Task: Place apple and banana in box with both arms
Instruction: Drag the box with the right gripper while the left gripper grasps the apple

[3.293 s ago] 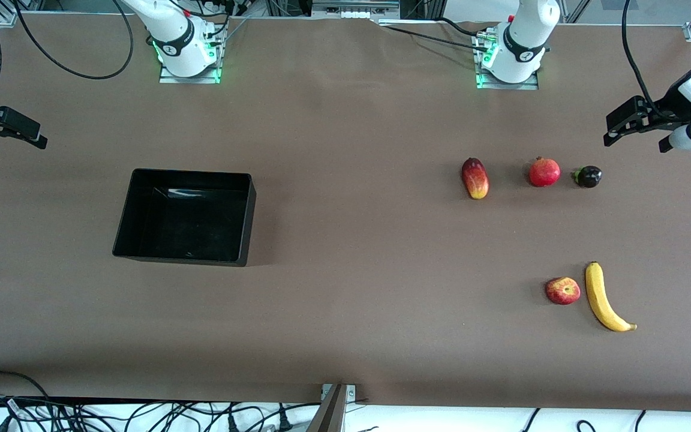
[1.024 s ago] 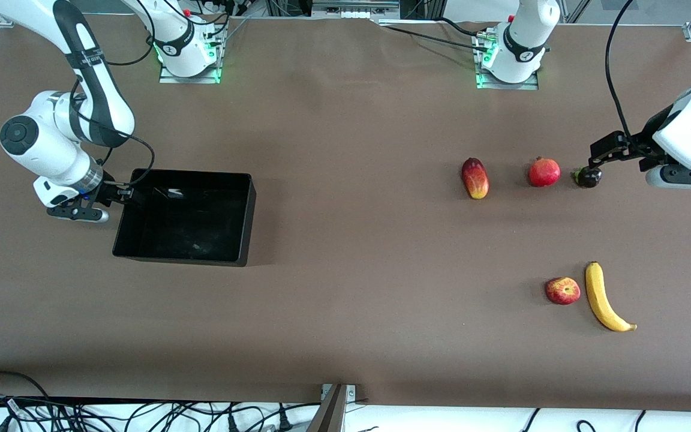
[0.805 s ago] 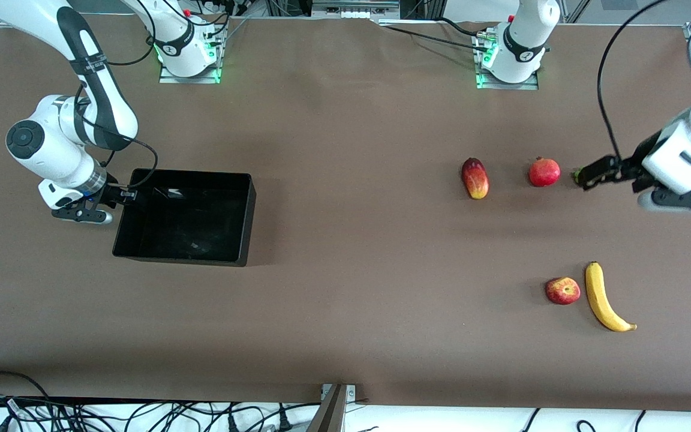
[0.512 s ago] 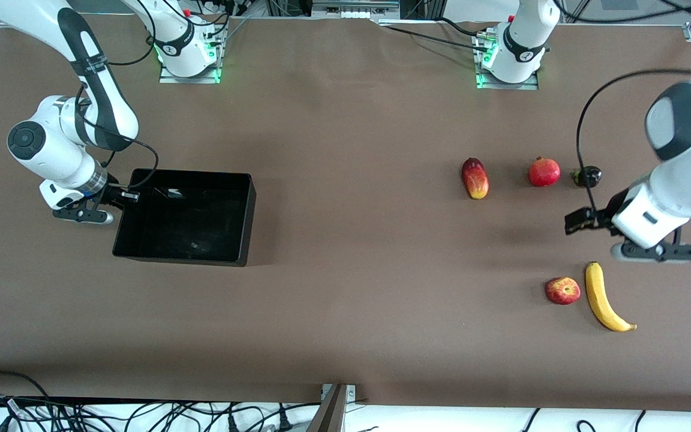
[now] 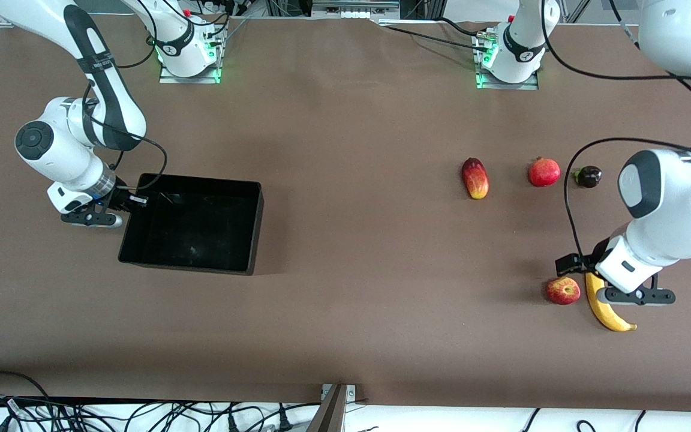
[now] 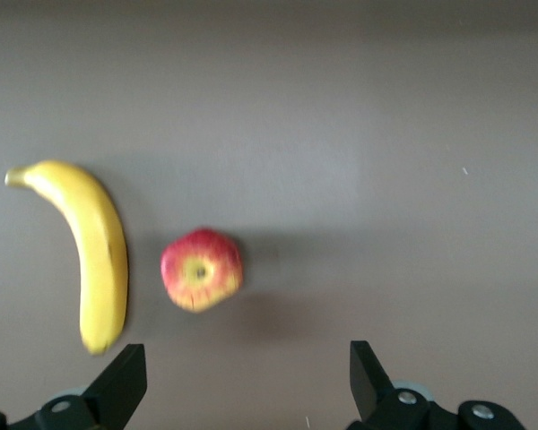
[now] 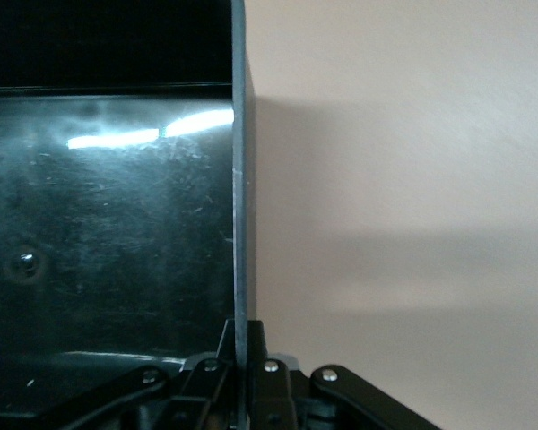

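The right tool [image 7: 240, 358] is clenched on the box [image 5: 192, 225] wall at the right arm's end; the left tool [image 6: 242, 381], released, hovers over the apple [image 5: 562, 291], which lies beside the banana [image 5: 603, 300]; centre the apple between the fingers, descend straight, avoid nudging the banana.

Right pincer [image 7: 240, 345] clamped on the thin upright wall of the glossy black box [image 7: 108, 233], light streaks inside; bare tabletop [image 7: 403, 179] alongside the wall.
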Controlling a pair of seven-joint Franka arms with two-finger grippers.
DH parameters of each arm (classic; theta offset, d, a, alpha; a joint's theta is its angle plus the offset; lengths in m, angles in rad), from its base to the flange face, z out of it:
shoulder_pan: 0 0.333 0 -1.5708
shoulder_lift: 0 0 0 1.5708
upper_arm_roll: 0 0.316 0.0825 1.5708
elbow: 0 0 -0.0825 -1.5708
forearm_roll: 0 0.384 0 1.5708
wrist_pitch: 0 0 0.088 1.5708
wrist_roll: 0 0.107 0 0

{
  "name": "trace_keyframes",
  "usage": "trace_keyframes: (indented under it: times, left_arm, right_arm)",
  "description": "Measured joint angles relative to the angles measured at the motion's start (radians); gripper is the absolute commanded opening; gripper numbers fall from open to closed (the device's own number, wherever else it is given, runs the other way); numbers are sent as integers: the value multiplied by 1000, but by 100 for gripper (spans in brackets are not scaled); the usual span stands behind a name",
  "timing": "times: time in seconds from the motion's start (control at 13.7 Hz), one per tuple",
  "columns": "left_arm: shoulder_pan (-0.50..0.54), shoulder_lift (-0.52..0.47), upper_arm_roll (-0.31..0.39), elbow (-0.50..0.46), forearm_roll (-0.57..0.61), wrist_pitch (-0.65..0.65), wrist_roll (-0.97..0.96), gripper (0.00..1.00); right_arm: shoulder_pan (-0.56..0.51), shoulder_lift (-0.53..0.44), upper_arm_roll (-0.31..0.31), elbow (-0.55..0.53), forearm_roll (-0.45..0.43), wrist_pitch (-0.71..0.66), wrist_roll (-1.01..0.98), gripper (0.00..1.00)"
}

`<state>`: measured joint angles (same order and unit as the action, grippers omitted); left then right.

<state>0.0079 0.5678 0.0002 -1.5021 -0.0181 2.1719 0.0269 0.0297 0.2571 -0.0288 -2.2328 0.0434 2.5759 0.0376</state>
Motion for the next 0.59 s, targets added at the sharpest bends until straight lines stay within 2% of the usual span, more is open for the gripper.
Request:
trace_keyframes:
  times: [0.29,0.59]
  left_arm:
    - [23,101,1,11,61,122,50,100]
    - [54,155,1,14,61,202,120,100]
  right_arm:
    - [17,-2,130,129,1,-99,126,0]
    - [174,27,156,287,3,-194,330,0]
